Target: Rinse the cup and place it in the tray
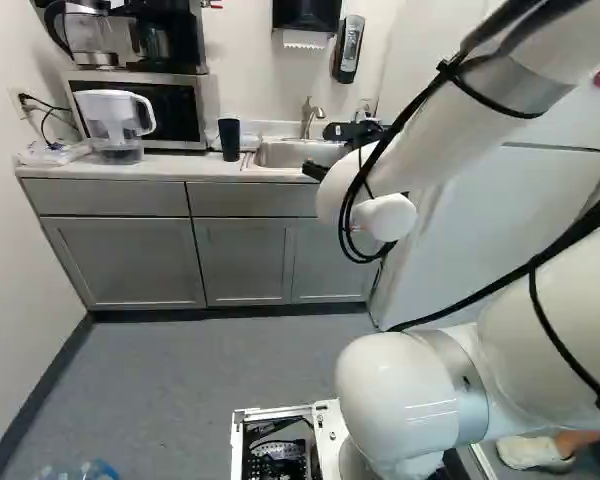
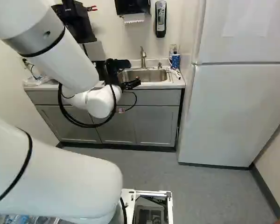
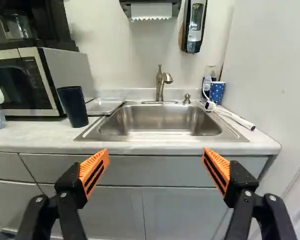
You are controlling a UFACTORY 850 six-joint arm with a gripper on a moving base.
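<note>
Tool [image 3: 156, 152] wide open, empty | dark cup [image 3: 73, 106] ahead, off toward microwave [image 3: 70, 70] side | upright on counter [image 3: 42, 137] by sink's [image 3: 160, 138] near corner, tray [image 3: 104, 106] just beside

In the wrist view, looks along the gripper [image 2: 126, 83] from just behind, facing the sink [image 3: 160, 122] ahead, nearest to it. In the left and right base views, looks ahead and downward from behind the gripper, to either side; shares sink, faucet [image 3: 160, 85] and cabinets [image 3: 110, 205] beyond it.
</note>
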